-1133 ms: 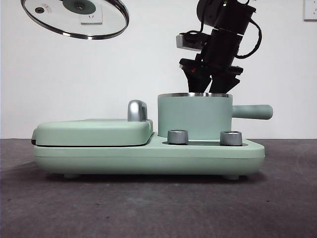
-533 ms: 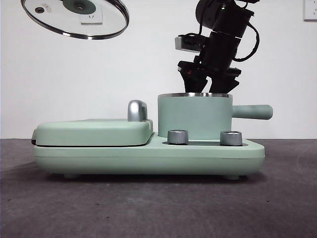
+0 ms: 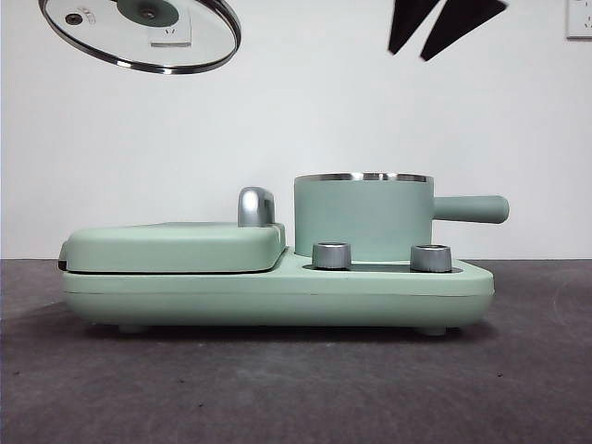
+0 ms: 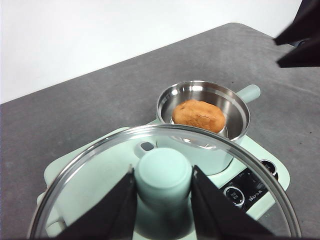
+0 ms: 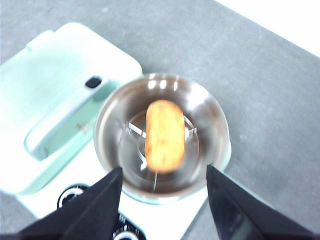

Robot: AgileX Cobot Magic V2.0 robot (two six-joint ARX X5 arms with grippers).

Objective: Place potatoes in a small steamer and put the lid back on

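Front view: small steamer (image 3: 363,216) uncovered on the mint-green cooker base (image 3: 277,289), glass lid (image 3: 141,33) held high. Left wrist: left claw (image 4: 163,186) clamped on the lid's knob. Right wrist: right claw (image 5: 164,182) spread apart above the potato (image 5: 164,135) lying inside the steamer.

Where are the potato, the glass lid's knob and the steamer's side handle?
potato (image 4: 198,114), left wrist view, middle of its cracked skin.
glass lid's knob (image 4: 164,174), left wrist view, top of the knob.
steamer's side handle (image 3: 472,208), front view, midway along the handle.
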